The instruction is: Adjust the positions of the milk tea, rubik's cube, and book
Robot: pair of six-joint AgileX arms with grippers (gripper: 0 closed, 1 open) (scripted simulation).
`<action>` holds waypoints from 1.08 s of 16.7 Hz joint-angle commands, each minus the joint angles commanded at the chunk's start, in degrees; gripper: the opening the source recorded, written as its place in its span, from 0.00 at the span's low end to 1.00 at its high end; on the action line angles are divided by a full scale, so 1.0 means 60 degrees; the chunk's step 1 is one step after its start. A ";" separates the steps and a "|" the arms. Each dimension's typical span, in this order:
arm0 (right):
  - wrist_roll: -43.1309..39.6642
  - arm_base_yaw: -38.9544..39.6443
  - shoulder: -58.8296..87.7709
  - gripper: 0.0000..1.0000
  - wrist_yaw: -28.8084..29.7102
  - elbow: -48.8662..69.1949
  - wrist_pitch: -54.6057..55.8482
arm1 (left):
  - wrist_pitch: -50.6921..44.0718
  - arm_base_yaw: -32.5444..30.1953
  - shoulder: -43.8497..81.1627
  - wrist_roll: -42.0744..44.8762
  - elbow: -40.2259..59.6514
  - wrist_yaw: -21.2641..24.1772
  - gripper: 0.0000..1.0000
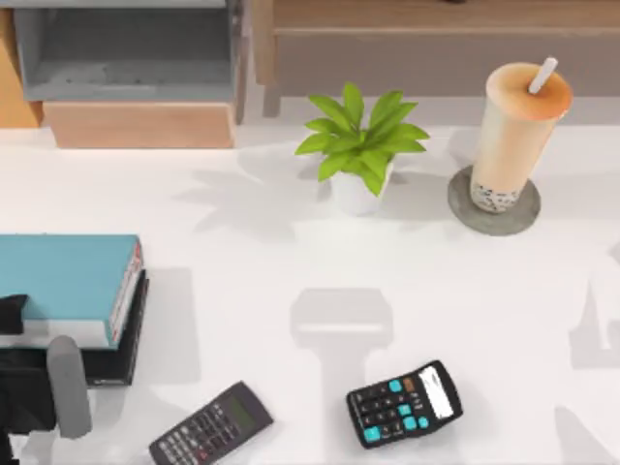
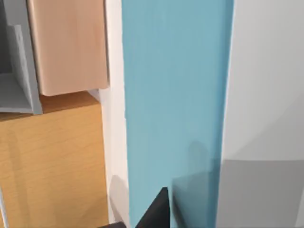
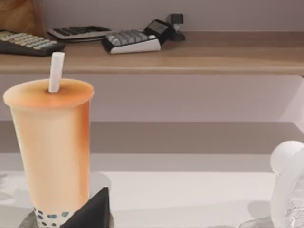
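Note:
The milk tea (image 1: pixel 513 131) stands upright on a grey coaster (image 1: pixel 463 208) at the back right of the table. It is a tall cup of peach drink with dark pearls, an orange lid and a white straw. In the right wrist view the milk tea (image 3: pixel 52 142) is close, with a dark part of my right gripper (image 3: pixel 90 211) just in front of its base. The teal book (image 1: pixel 63 276) lies on a black book (image 1: pixel 131 339) at the left edge. My left gripper (image 1: pixel 12 315) is at its near left end, over the teal book (image 2: pixel 173 95). The rubik's cube is out of view.
A potted green plant (image 1: pixel 360 145) stands mid-back. Two calculators (image 1: pixel 405 403) (image 1: pixel 211 426) lie near the front edge. A grey open cabinet (image 1: pixel 126 48) and a wooden shelf (image 1: pixel 436 15) line the back. A white rounded object (image 3: pixel 287 185) sits right of the cup.

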 joint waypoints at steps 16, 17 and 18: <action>0.0000 0.0000 0.0000 1.00 0.0000 0.0000 0.0000 | 0.0043 0.0002 0.0047 -0.0003 -0.0009 0.0003 0.90; 0.0000 0.0000 0.0000 1.00 0.0000 0.0000 0.0000 | 0.0043 0.0002 0.0047 -0.0003 -0.0009 0.0003 0.98; 0.0000 0.0000 0.0000 1.00 0.0000 0.0000 0.0000 | 0.0043 0.0002 0.0047 -0.0003 -0.0009 0.0003 1.00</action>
